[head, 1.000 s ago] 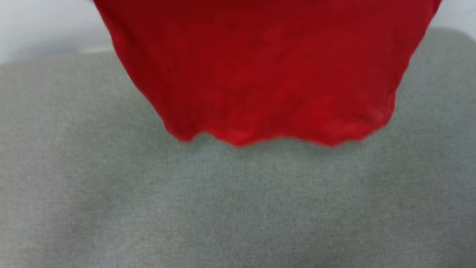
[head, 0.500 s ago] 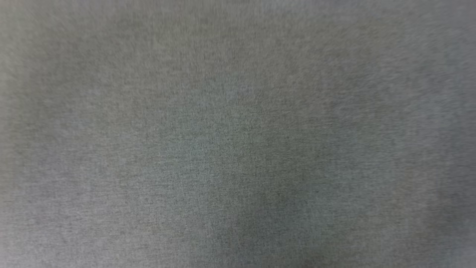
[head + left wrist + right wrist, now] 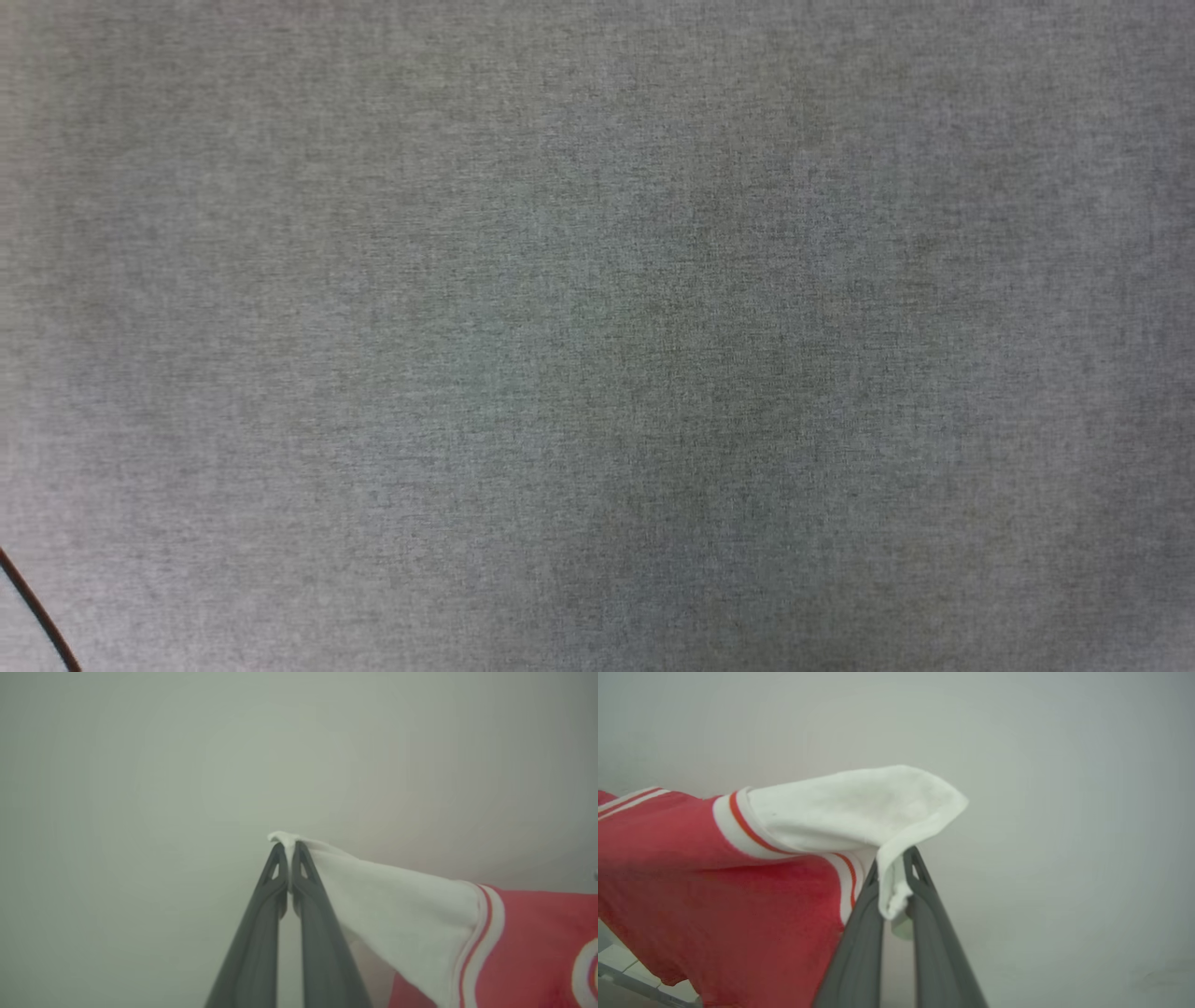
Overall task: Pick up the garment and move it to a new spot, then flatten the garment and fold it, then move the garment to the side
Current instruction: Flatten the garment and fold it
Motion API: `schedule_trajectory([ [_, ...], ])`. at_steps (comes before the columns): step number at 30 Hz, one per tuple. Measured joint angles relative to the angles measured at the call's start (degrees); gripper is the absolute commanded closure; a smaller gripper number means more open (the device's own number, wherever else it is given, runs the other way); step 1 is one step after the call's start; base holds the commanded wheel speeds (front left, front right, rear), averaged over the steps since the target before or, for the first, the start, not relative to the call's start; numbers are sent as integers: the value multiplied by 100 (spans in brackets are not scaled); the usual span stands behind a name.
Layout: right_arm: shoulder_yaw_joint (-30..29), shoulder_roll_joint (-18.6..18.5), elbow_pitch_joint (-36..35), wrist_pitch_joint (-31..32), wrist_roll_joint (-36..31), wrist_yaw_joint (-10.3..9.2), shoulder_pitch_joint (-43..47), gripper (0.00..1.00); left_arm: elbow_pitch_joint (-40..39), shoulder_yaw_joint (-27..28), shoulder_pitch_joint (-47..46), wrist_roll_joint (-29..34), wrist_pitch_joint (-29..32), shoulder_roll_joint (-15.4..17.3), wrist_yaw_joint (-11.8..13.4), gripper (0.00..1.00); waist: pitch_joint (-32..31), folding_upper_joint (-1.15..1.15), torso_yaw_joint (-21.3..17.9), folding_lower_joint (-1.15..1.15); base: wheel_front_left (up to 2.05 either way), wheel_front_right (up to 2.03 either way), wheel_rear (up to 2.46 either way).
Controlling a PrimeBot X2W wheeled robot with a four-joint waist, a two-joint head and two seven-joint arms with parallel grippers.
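garment [image 3: 537, 947] sleeve edges pinched: left gripper [image 3: 289, 846], right gripper [image 3: 896, 857]

The shirt [image 3: 537, 952] is glowing red, its sleeve [image 3: 397, 896] is coming through plain white, and a red-and-white striped trim [image 3: 483, 933] is running between them. The left gripper [image 3: 288, 848] and right gripper [image 3: 894, 858] are both showing dark grey against a pale grey-green backdrop [image 3: 140, 765]. The cloth surface [image 3: 597, 336] is reading as flecked mid-grey, with a thin dark line [image 3: 37, 611] cutting one corner.

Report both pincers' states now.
Left pincer: closed on the garment's white sleeve.
Right pincer: closed on the garment's other white sleeve.
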Motion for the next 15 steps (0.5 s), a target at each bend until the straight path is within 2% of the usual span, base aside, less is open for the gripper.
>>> schedule_trajectory([
  [8, 636, 4, 510, -386, 417, 0, 1188, 100, 252, -266, 1564, -167, -502, -314, -164, 100, -378, 0, 98, 0, 0, 0, 0],
  [15, 1406, -389, 290, -426, 1193, 0, 2744, 100, 134, -432, 3468, -326, -745, -215, -125, 100, -1031, 0, 150, -1, 0, 0, 0],
])
